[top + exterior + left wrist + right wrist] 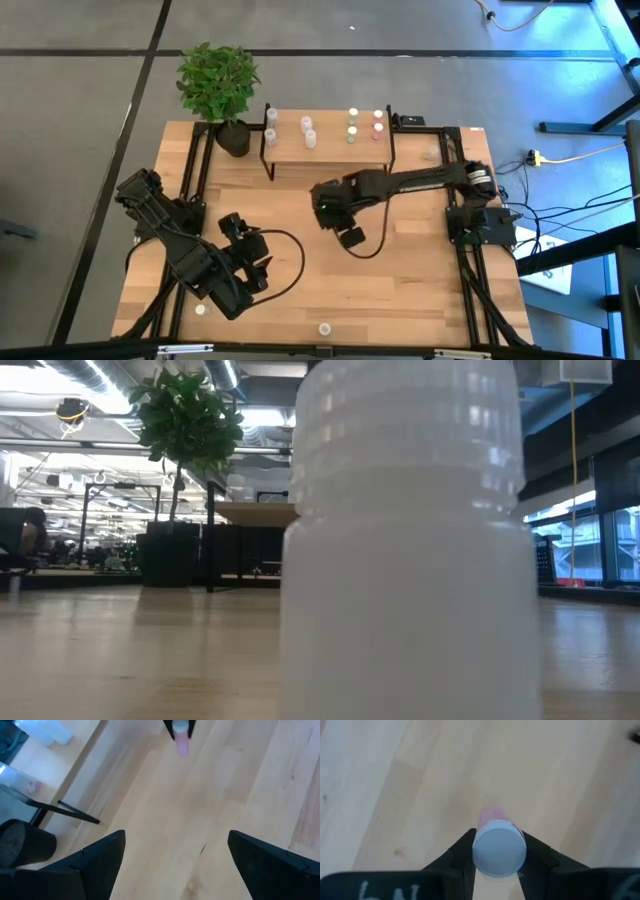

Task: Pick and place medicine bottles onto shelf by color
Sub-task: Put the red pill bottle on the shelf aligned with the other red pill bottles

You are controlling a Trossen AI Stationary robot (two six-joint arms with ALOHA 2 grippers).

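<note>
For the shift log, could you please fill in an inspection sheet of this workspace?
Surface: wooden table, bare in the middle.
Job's things: shelf holds white, green and pink bottles; two bottles stand near the front edge; a pink bottle is held.
Clutter: potted plant at the shelf's left end.
Grippers: right tool shut on the pink bottle; left tool open, empty.
Cables: black cable loops on the table.
Surroundings: grey floor, more cables at right.

bright even light; nearest bottle [410, 540] blurred in low view.
</note>
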